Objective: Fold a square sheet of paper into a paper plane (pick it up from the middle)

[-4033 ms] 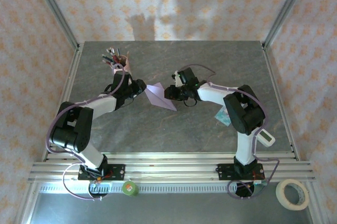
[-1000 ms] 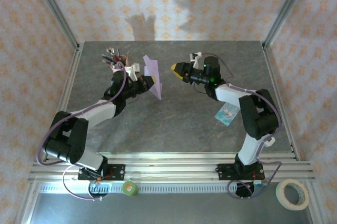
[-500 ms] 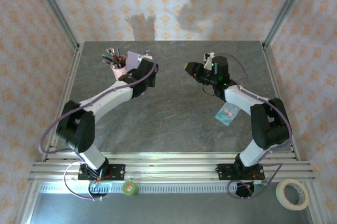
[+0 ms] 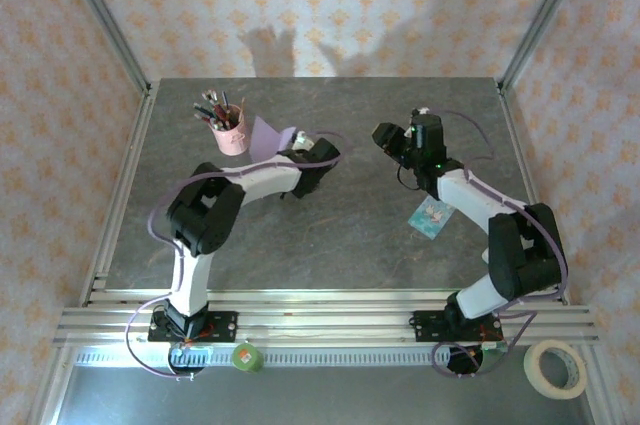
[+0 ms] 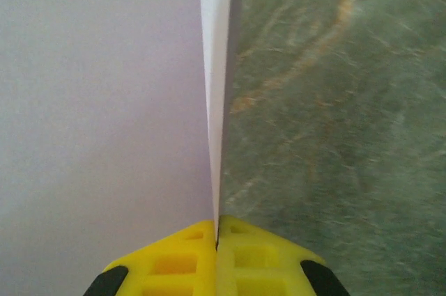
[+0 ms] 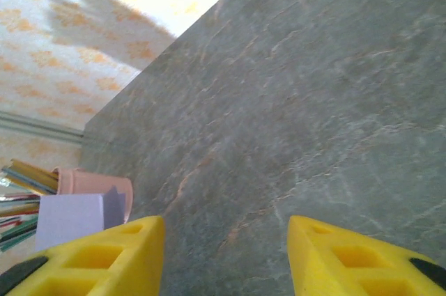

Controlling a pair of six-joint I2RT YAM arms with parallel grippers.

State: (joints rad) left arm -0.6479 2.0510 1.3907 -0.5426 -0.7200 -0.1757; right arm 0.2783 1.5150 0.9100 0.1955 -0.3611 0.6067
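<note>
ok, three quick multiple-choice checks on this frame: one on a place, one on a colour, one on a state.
1. Where is the teal-and-white packet?
A. leaning on the back wall
B. flat on the table, right of centre
C. off the table, on the front rail

2. What colour is the folded paper?
A. pale lilac
B. green
C. orange

3. How are the right fingers?
A. shut on the paper
B. shut on a pen
C. open, nothing between them

Answers:
1 B: the top view shows it lying on the table beside the right arm.
2 A: it is lilac where the left fingers pinch it shut.
3 C: the right wrist view shows a wide gap with bare table through it.
</note>
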